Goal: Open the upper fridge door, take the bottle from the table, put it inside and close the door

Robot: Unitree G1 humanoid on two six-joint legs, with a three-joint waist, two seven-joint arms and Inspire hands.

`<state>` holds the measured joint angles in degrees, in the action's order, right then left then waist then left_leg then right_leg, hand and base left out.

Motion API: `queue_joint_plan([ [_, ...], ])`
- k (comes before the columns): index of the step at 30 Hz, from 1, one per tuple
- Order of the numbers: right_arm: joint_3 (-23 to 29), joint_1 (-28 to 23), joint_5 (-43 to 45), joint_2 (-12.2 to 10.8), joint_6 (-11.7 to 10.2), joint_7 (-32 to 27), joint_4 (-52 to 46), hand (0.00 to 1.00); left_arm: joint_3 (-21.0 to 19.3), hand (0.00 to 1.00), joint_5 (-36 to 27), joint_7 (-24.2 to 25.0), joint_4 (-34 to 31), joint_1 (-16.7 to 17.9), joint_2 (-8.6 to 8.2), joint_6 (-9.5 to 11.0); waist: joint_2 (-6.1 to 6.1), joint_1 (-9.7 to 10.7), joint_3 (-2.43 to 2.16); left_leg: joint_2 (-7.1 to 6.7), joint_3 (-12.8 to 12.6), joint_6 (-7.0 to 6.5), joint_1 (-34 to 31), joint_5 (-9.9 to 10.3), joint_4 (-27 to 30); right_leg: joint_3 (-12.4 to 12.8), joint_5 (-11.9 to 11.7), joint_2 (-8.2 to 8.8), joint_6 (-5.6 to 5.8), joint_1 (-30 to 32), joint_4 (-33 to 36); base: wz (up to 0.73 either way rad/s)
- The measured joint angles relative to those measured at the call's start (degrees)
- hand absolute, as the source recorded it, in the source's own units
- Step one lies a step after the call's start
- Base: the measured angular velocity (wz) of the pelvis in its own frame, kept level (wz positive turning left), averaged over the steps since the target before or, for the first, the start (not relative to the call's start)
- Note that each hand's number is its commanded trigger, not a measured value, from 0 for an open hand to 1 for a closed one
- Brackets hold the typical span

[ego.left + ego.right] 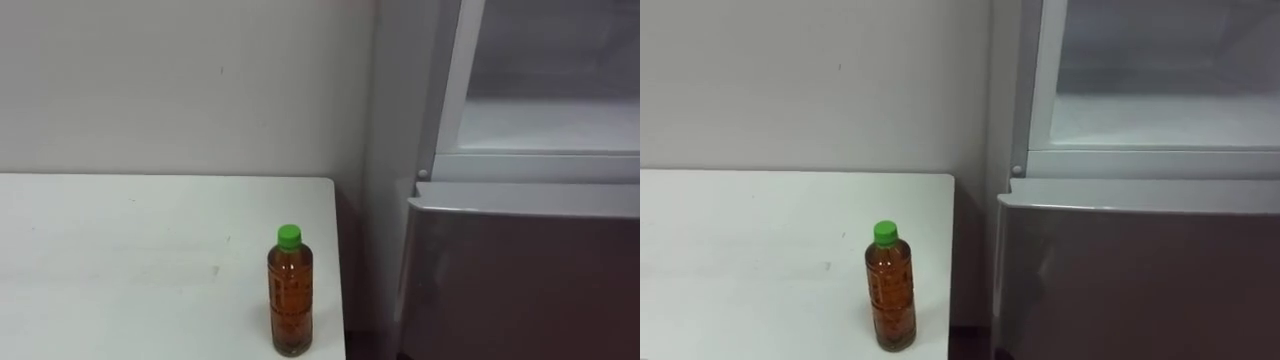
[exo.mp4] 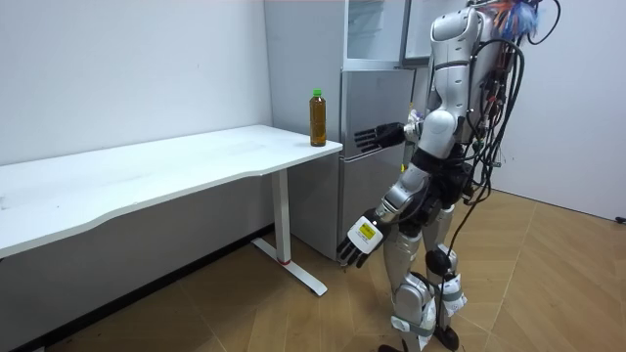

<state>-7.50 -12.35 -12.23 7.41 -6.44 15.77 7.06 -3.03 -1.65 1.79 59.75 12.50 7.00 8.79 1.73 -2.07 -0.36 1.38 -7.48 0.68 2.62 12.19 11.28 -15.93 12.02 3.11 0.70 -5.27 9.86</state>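
A clear bottle of brown drink with a green cap stands upright near the right front corner of the white table. In the room view the bottle is at the table's end beside the fridge. The upper fridge compartment is open, with its white shelf showing. I stand facing the table's end and the fridge. My right hand is held out at chest height toward the fridge, fingers straight, a short way from the bottle. My left hand hangs low by my thigh, fingers relaxed.
The grey lower fridge door is shut, just right of the table's edge, with a narrow gap between them. A plain white wall runs behind the table. Wooden floor lies open behind me.
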Motion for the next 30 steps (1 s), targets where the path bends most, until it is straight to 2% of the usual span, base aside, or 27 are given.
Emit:
queue_joint_plan([
  [1, -0.31, 0.03, 0.25, 0.0, 0.01, 0.03, -0.52, 0.0, 0.01, 0.0, 0.0, 0.0, 0.0, 0.06, 0.27, 0.0, 0.27, -0.06, -0.16, 0.0, 0.02, 0.0, -0.03, 0.0, 0.01, -0.02, -0.01, 0.0, -0.01, 0.19, 0.04, 0.0],
  [5, -0.69, 0.07, 0.61, 0.0, 0.32, -0.06, -3.15, 0.0, 0.2, 0.0, 0.0, -0.04, -0.01, 0.09, 0.84, -0.02, 0.53, -0.37, -0.13, -0.01, 0.0, -0.01, -0.1, 0.0, -0.08, 0.01, -0.05, 0.01, 0.01, 0.37, 0.07, 0.0],
  [10, -1.09, 2.7, 1.47, 0.05, 0.32, -0.29, -4.53, 0.0, 0.99, 0.0, 0.03, 0.03, -0.16, -0.23, 1.06, -0.08, 0.46, -1.46, -0.11, 0.01, 0.02, -0.01, 0.16, -0.01, -0.35, 0.04, -0.06, 0.02, 0.0, 0.35, 0.46, 0.0],
  [14, -1.66, 3.59, 1.44, 0.24, 0.28, -0.72, -6.83, 0.0, 1.13, 0.0, 0.04, 0.45, -0.65, -0.15, 1.17, -0.09, 0.48, -1.56, 0.02, 0.01, 0.11, -0.02, 0.26, -0.02, -0.33, 0.04, -0.06, 0.08, 0.01, 0.22, 0.77, 0.0],
  [19, -2.53, 6.54, 1.28, 1.17, 0.28, -0.65, -8.22, 0.0, 1.12, 0.0, 0.02, 1.14, -0.66, -0.38, 1.46, -0.07, 0.71, -1.62, 0.51, 0.04, 0.3, -0.04, 0.08, -0.02, -0.23, 0.06, -0.11, 0.06, -0.04, 0.11, 0.91, 0.0],
  [30, -2.51, 9.33, 1.16, 3.04, 0.29, -3.2, -9.99, 0.0, 1.1, 0.0, -0.04, -0.65, -0.32, -0.77, 2.0, -1.02, 1.03, -3.02, 0.54, 0.01, 1.54, -0.03, -0.17, -0.03, 0.0, -1.2, -0.16, 0.03, -0.05, -0.52, 0.84, 0.06],
])
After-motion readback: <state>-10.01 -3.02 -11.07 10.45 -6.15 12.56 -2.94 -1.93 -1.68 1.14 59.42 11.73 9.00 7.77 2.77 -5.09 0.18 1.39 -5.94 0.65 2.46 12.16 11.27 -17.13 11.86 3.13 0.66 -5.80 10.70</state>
